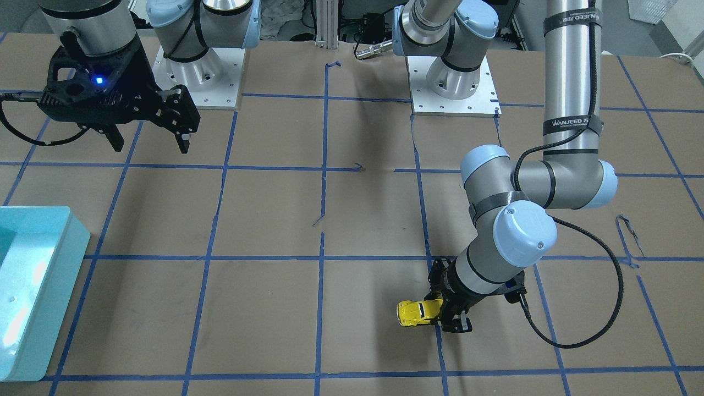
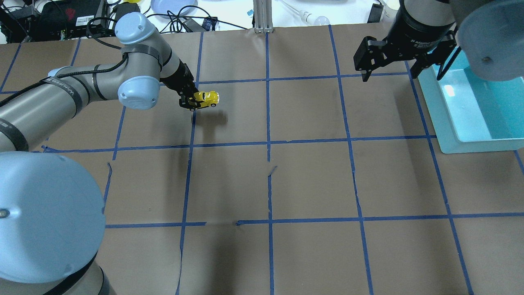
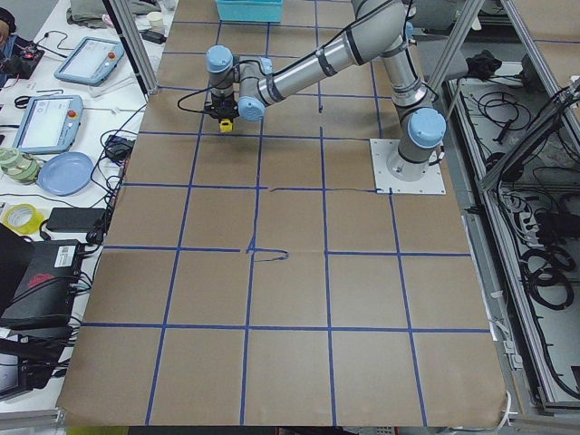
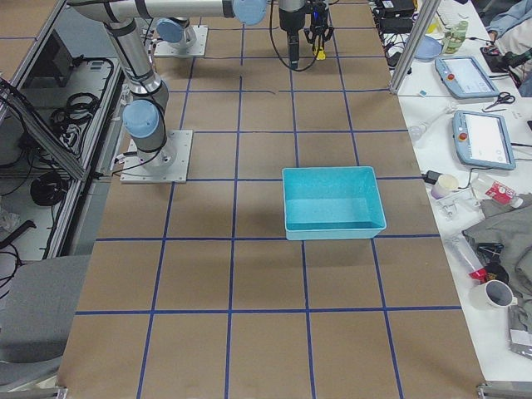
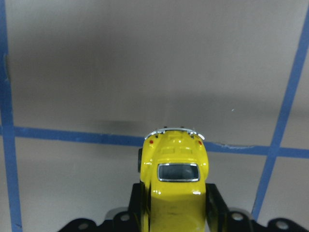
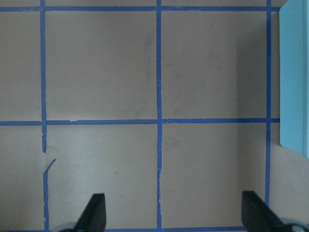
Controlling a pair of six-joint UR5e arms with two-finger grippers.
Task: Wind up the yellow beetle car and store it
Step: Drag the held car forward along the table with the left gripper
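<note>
The yellow beetle car is small and glossy, with dark windows and a silver bumper. My left gripper is shut on it, gripping its sides. In the overhead view the car sticks out of the left gripper, and its shadow falls apart from it on the brown table. The left wrist view shows the car from above between the two black fingers. My right gripper is open and empty, hanging beside the teal bin.
The teal bin stands at the table's right end; its edge shows in the right wrist view. Blue tape lines grid the brown paper. Both arm bases stand at the robot side of the table.
</note>
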